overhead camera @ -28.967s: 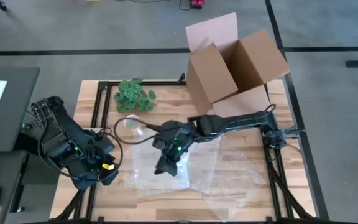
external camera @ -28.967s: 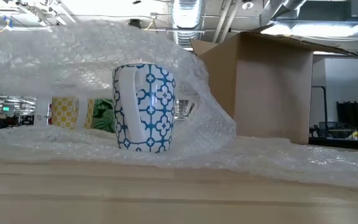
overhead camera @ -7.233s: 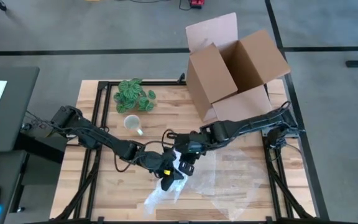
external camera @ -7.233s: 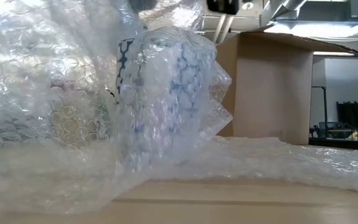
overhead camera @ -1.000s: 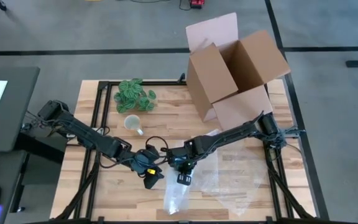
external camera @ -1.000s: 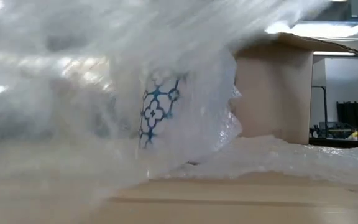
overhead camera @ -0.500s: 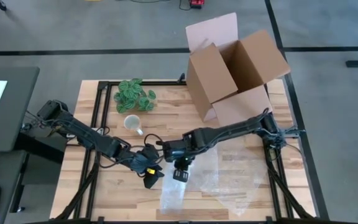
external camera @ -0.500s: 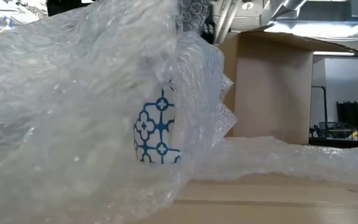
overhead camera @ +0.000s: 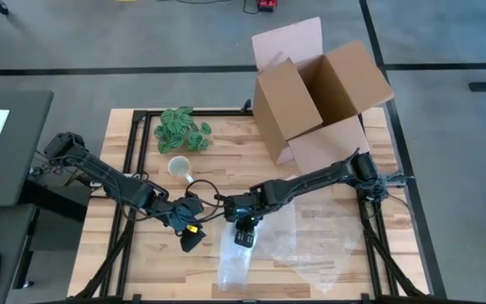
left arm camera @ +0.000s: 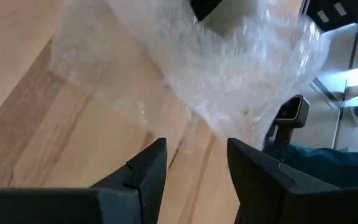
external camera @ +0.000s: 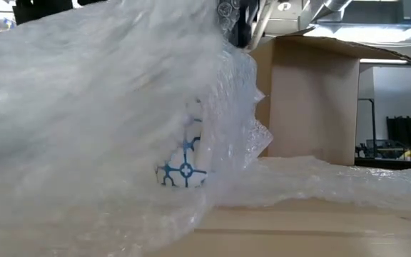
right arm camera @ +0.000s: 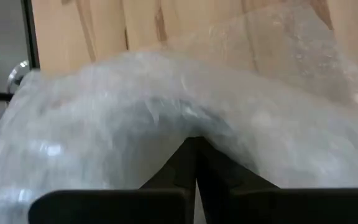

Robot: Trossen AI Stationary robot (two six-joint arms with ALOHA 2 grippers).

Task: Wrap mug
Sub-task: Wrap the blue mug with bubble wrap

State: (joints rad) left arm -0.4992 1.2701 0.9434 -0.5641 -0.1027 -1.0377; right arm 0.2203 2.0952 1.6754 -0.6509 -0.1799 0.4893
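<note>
Two arms meet near the middle of the table (overhead camera: 310, 148) in the high view: left pincer (overhead camera: 189, 239) sits low over bare wood, just beside the near-left edge of the bubble wrap (overhead camera: 298, 232), holding nothing; right pincer (overhead camera: 245, 233) is down on the wrap where it bunches up into a narrow tail running toward the table's front edge. Second mug, plain cream (overhead camera: 178, 166), stands apart behind the left arm, next to a green leafy clump (overhead camera: 181, 130); open cardboard box (overhead camera: 319, 93) at the back right corner. Low view: blue-patterned mug (external camera: 184, 160) upright on the table, mostly buried under a big fold of wrap that fills the left and centre; only a strip of its pattern shows through. Loose wrap trails flat to the right, box behind it. Left wrist view: both dark fingers (left arm camera: 146, 167) spread with a clear gap, nothing between them, wood below and the wrap bundle ahead. Right wrist view: fingers (right arm camera: 185, 162) pressed together with wrap pinched in the seam, so that pincer is clamped on the sheet, which drapes over everything in front; mug itself not visible there.
</note>
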